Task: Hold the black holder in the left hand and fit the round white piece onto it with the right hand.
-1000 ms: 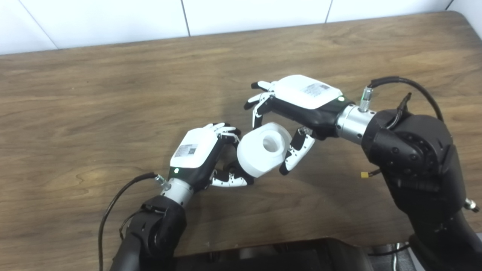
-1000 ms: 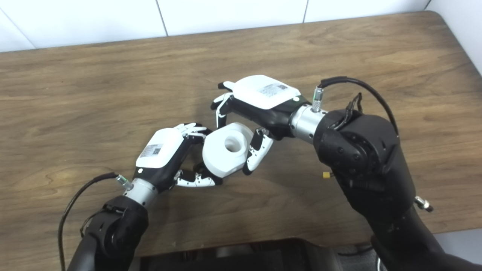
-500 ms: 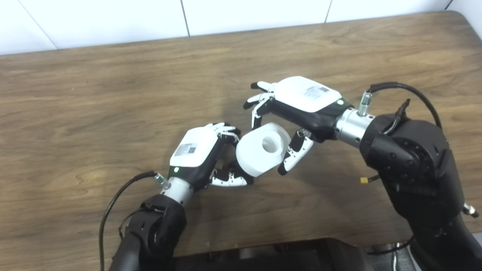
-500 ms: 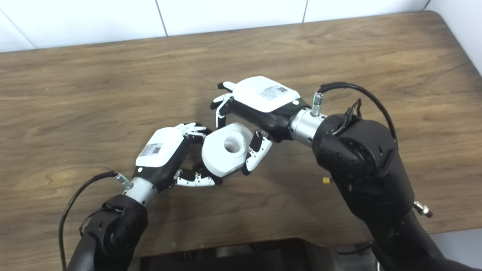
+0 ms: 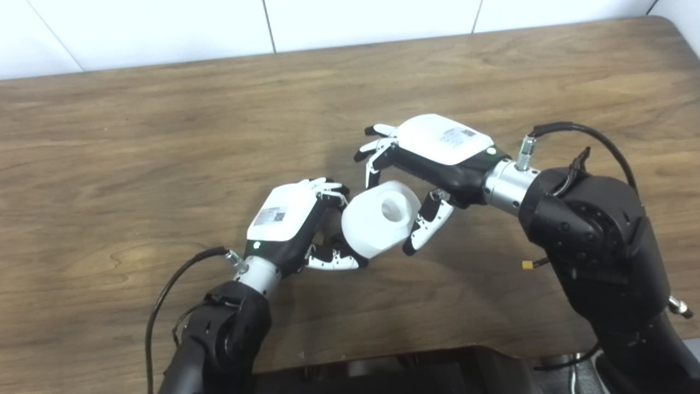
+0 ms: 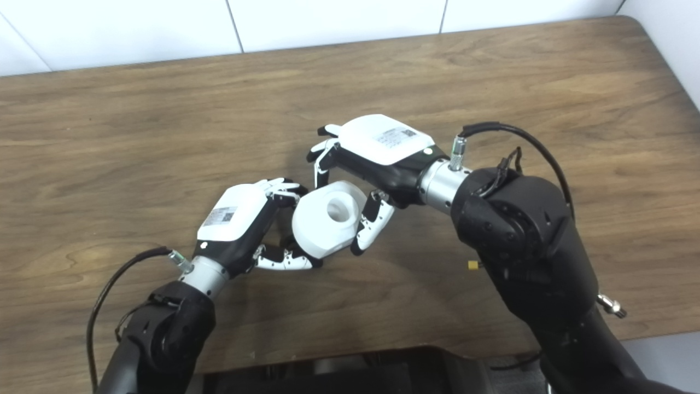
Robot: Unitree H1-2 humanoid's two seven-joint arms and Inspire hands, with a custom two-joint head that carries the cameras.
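**Two hands meet around the round white piece at mid-table**

The round white piece (image 5: pixel 378 218) sits between the two hands, its bore tilted up toward the cameras. The left hand (image 5: pixel 290 221) comes in from the lower left with its fingers (image 5: pixel 328 191) curled over the piece's left shoulder and its thumb (image 5: pixel 334 261) lying under the piece's lower left edge. The fingers are closed around something there, but the black holder itself is hidden behind the white piece and the palm, so whether it is gripped cannot be told for sure.

The right hand (image 5: pixel 432 158) reaches in from the right. Its fingers (image 5: pixel 373 156) arch just above the piece's upper rim, spread a little, with one fingertip against it, while its thumb (image 5: pixel 425 231) hangs down beside the piece's right flank, touching it. That hand stands partly open, holding the piece between fingers and thumb.

Beyond the right fingertips, the wooden table (image 5: pixel 164 137) runs bare to its far edge, where it meets a white tiled wall (image 5: pixel 355 19). Left of the left hand's knuckles and right of the right forearm (image 5: pixel 590 235) the wood is likewise open. The table's near edge runs beneath both forearms, with a dark cable (image 5: pixel 169 290) looping off the left wrist. The table's rounded far right corner shows in both views.
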